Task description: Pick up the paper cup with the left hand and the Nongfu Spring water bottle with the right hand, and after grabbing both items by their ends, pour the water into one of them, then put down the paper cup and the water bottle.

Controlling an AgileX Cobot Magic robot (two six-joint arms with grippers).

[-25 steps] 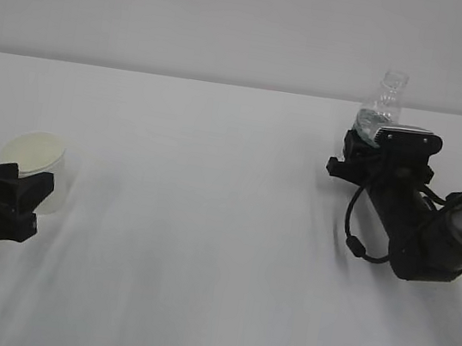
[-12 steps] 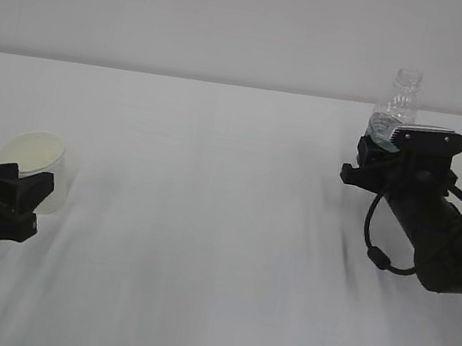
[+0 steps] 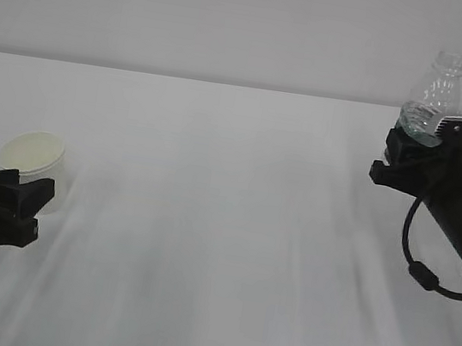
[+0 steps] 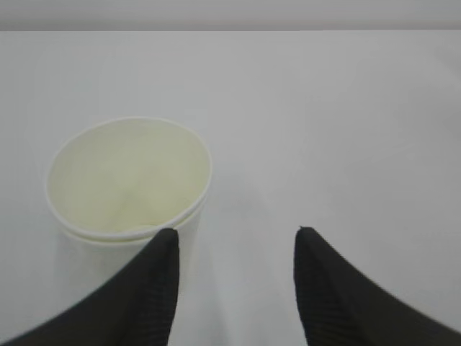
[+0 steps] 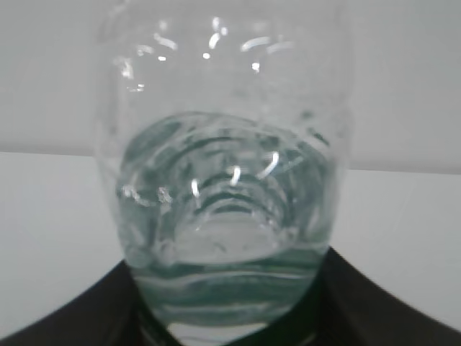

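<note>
A white table [image 3: 223, 224] fills the scene under a pale far wall. At the right edge the right hand [image 3: 412, 157], a black gripper on a thick black arm with a looping cable, holds the Nongfu Spring water bottle [image 3: 432, 99] clamped low on its body, clear of the table and tilted slightly; the neck is uncapped and points up, and the right wrist view shows water pooled in the lower part of the bottle. At the near left, the left hand [image 4: 234, 281] sits low by the table with its two black fingers [image 4: 155, 288] spread partway. The paper cup [image 4: 130, 187] stands upright on the table; in the left wrist view it lies to the left of the gap, with one finger just at its right wall and the other well clear of it, so the cup looks not yet gripped. As a judgement, the bottle pick-up is done, while grasping and lifting the cup, bringing the two together, pouring, and setting both down remain.
</note>
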